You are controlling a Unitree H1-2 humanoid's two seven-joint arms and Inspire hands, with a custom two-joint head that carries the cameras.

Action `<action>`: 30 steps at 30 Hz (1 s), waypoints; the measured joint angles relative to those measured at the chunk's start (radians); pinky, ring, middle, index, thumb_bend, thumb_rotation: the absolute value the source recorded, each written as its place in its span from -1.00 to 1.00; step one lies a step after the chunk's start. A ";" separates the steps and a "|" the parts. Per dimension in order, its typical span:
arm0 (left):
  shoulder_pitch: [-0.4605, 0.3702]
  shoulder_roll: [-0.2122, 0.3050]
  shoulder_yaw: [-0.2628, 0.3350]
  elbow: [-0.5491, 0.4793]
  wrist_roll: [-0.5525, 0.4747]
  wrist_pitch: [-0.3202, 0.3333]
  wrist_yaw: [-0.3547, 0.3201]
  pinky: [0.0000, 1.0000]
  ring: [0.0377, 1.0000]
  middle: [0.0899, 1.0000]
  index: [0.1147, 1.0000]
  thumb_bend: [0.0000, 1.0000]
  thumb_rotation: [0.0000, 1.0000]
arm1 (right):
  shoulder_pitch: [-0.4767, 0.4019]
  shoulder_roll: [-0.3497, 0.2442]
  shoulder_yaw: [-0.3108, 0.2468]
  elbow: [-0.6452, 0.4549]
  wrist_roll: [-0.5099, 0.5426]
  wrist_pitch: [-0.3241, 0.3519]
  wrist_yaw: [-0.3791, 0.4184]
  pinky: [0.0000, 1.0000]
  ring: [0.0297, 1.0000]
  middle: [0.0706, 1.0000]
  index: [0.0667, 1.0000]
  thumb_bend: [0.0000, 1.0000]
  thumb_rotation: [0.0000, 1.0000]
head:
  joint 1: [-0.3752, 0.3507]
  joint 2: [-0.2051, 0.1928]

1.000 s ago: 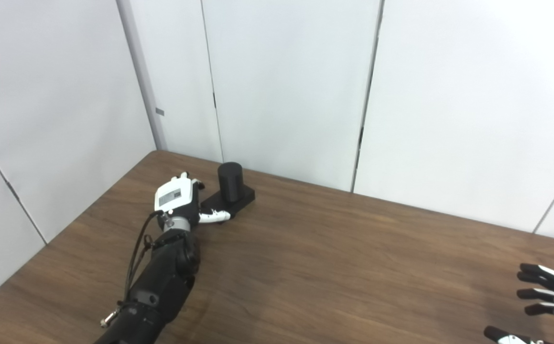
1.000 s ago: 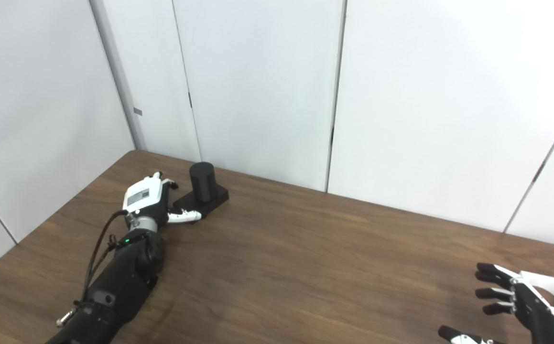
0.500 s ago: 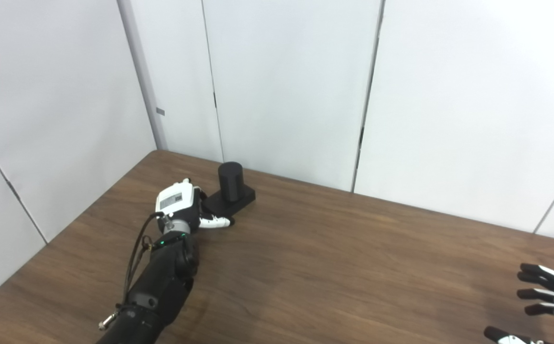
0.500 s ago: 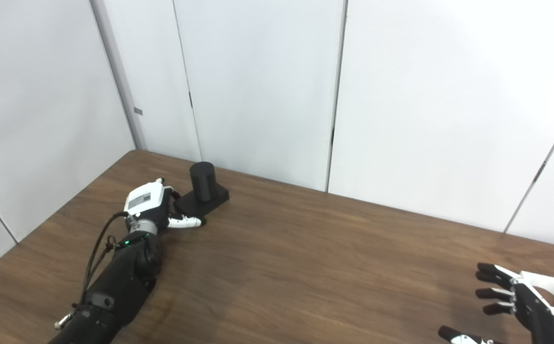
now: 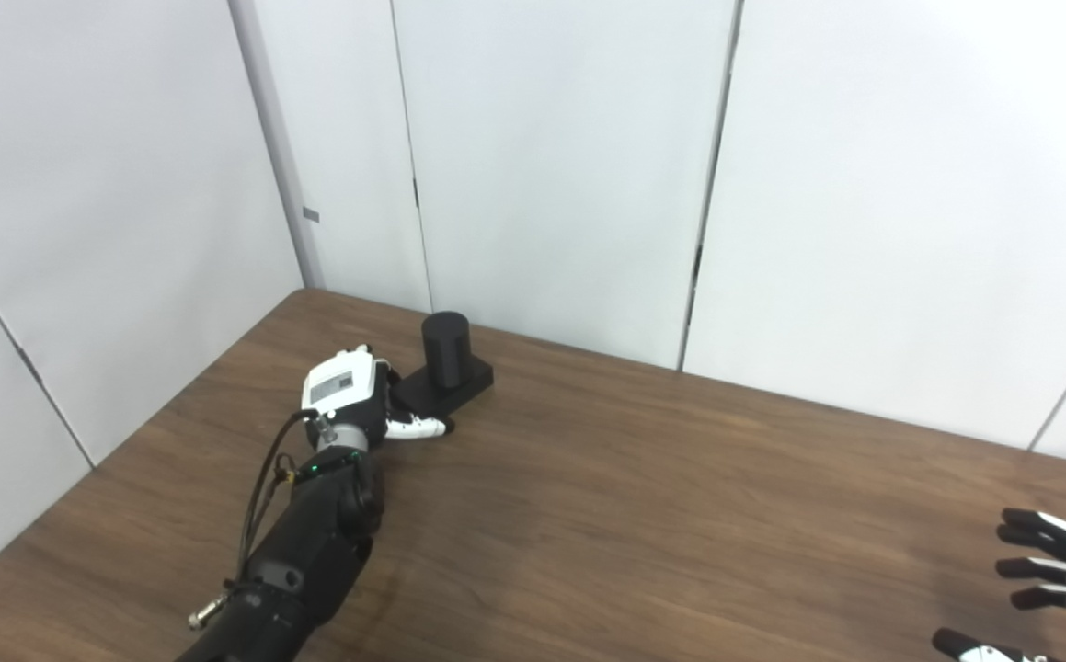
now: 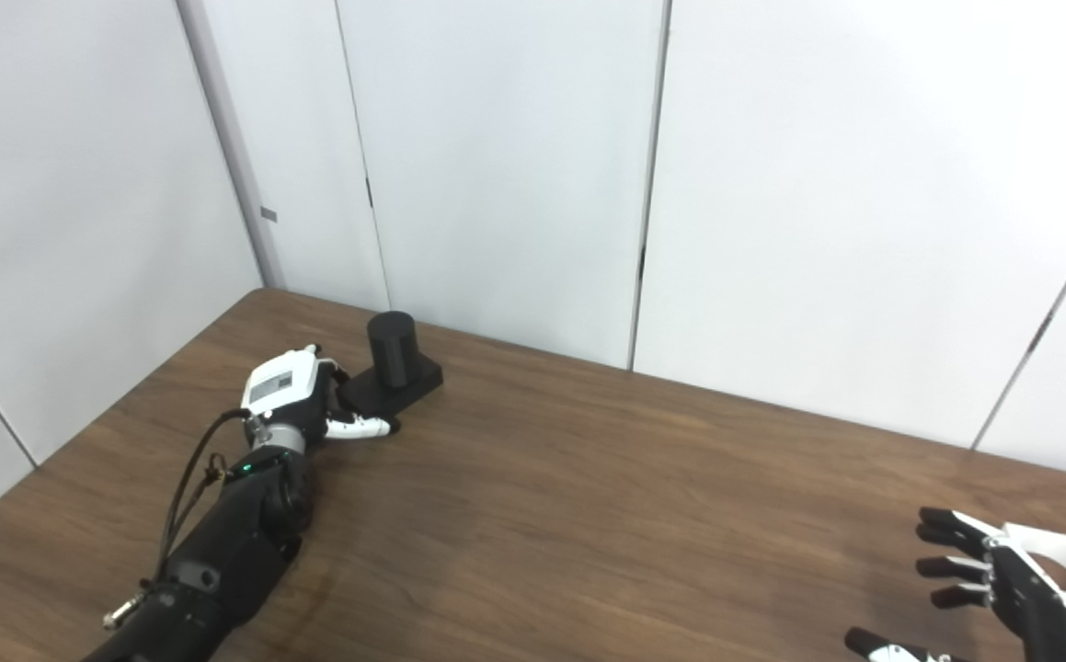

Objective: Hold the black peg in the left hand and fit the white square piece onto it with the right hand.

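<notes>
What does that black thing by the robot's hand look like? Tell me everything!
The black peg is a short, matte round post standing upright on a flat black square base. It sits near the table's far left edge, close to the wall. The left hand is right beside the base; whether they touch is unclear.

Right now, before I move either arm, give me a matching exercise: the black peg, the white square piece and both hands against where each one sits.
Things:
1. black cylindrical peg on its square black base
2. white square piece with a round hole
3. left hand
4. right hand

Places:
A. near right corner, fingers spread in front of the white piece
B. far left, standing upright on the wooden table
C. against the peg's base
D. far right, beyond the fingers

Pairs: 1-B, 2-D, 3-C, 4-A
</notes>
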 measured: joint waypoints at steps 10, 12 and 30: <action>-0.023 0.017 -0.038 0.030 -0.050 -0.001 0.017 0.89 1.00 0.95 0.33 0.92 -0.21 | 0.011 0.001 -0.005 -0.026 0.004 0.012 0.004 0.04 0.23 0.40 0.43 0.16 -1.00 | -0.006 0.009; -0.026 0.019 -0.046 0.031 -0.054 -0.001 0.017 0.89 1.00 0.94 0.32 0.88 -0.25 | 0.011 0.001 -0.005 -0.026 0.004 0.013 0.004 0.04 0.23 0.41 0.44 0.16 -1.00 | -0.006 0.009; -0.046 0.028 -0.072 0.105 -0.134 -0.153 0.112 0.91 0.98 0.78 -0.15 0.12 -0.85 | 0.012 0.006 -0.005 -0.026 0.008 0.019 0.004 0.06 0.25 0.42 0.43 0.13 -1.00 | -0.015 0.023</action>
